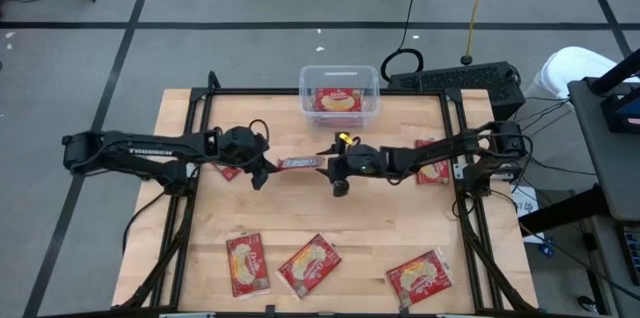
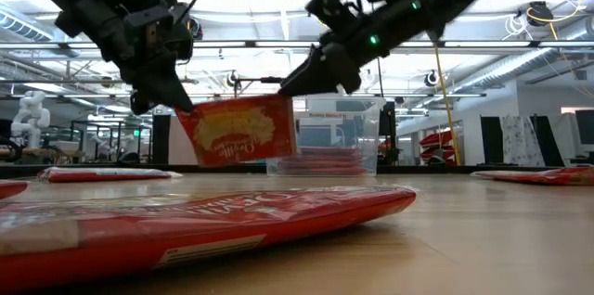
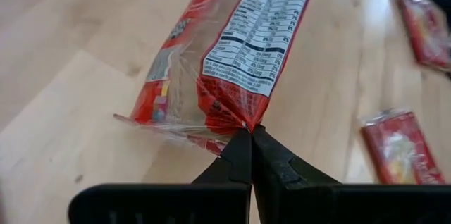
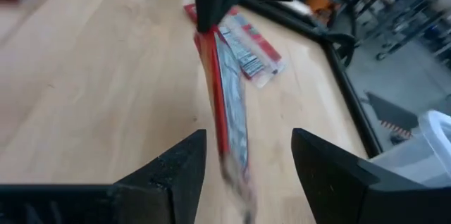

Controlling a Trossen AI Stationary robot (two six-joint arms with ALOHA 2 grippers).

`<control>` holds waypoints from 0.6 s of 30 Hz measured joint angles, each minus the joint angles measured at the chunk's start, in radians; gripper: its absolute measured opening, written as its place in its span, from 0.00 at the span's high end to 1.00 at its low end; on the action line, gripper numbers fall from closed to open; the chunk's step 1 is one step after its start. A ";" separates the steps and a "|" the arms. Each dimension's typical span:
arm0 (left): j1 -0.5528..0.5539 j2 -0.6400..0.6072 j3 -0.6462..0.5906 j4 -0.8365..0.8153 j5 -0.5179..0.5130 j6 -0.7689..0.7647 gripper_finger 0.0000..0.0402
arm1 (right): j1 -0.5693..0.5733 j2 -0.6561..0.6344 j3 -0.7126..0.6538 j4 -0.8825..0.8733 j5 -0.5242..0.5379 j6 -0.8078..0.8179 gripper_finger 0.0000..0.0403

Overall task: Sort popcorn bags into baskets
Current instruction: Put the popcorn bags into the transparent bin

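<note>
Holding a popcorn bag (image 1: 301, 163) above mid-table, my left gripper (image 1: 268, 166) has its fingers clamped on one end; my right gripper (image 1: 328, 166) sits at the other end, fingers apart around it. Several bags lie in the tub (image 1: 307, 82) at the far edge; three bags (image 1: 311, 265) lie along the near edge

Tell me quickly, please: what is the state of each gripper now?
Left gripper: shut on a popcorn bag, holding it above the table.
Right gripper: open, fingers on either side of the same bag's end, not clamping it.
</note>
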 joint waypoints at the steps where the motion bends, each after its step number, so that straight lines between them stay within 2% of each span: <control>1: 0.003 0.013 0.000 0.001 -0.001 0.000 1.00 | 0.005 -0.001 0.027 -0.048 0.000 0.004 0.50; 5: 0.015 0.064 0.000 0.024 -0.001 0.000 1.00 | 0.012 -0.001 0.100 -0.153 -0.008 0.011 0.50; 10: 0.019 0.107 0.000 0.085 -0.001 0.005 1.00 | -0.001 0.002 0.120 -0.175 -0.056 0.014 0.50; 18: 0.022 0.109 0.000 0.115 0.016 0.006 1.00 | -0.017 0.113 0.121 -0.186 -0.045 0.022 0.55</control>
